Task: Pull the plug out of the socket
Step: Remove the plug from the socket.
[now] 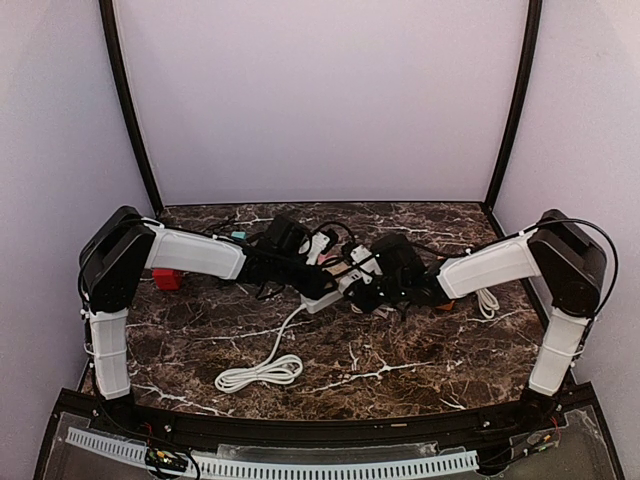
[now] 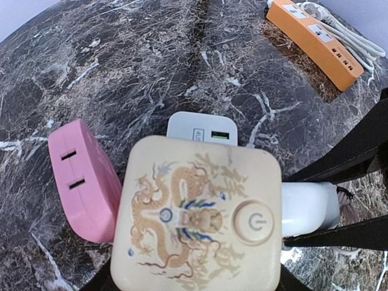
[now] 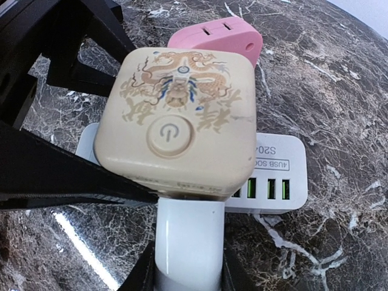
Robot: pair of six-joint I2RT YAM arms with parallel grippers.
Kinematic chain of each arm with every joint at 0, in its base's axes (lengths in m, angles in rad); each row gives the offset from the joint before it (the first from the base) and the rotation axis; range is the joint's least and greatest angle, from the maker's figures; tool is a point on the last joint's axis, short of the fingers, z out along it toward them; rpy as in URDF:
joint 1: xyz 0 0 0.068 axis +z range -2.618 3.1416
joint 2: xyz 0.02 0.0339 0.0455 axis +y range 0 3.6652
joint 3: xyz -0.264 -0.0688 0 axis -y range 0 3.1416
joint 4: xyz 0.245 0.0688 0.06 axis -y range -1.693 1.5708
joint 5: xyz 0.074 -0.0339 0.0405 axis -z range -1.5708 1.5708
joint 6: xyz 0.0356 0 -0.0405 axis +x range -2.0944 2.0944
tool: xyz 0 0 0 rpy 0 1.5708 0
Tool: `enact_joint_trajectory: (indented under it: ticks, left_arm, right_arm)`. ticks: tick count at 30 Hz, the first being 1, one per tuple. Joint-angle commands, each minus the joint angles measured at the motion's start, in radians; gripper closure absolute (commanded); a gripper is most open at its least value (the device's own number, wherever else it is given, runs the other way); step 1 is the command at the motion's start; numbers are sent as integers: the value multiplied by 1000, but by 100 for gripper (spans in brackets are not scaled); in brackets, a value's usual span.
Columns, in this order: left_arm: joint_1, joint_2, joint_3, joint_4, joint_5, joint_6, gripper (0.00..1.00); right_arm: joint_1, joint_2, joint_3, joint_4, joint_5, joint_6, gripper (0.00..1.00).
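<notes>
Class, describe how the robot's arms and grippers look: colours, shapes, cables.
The left arm and right arm have white tubular link covers, bulky black joint housings and thin black cables looping alongside. The left gripper and right gripper are black.

Bright even light, soft shadows, wrist views bulging at edges

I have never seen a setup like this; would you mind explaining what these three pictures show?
Two robot arms are bolted at the near edge of a marble table. The top picture looks down from above and behind them; the other two come from a camera on each wrist. Between them sits a cream cube socket with a dragon print, a pink adapter and a white USB charger against it. The left pincer grips the cube; the right pincer holds the white plug in its side. An orange power strip and a white cable lie nearby.
</notes>
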Motion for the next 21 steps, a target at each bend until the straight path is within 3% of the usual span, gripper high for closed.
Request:
enact_joint_trajectory:
  ticks: [1,4,9,14,17,21]
  left_arm:
    - [53,49,-5,-91,-139,-41,82]
    - [54,49,-9,-92,-139,-39,83]
    - [57,52,-8,-95,-146,-49,83]
    - [67,53,5,-126,-178,-76,85]
    - [75,54,2,-136,-183,-89,86]
    - [87,49,-7,-148,-185,-94,86]
  right_arm:
    - [17,-13,-58,-291,-158,-102,100]
    - [2,-8,-31,-295,-166,-128,100]
    - [-4,18,19,-311,-126,-33,100]
    - [78,18,-3,-273,76,150,100]
    - [95,11,-28,-215,20,187,100]
    - [88,0,-39,-210,-69,120,100]
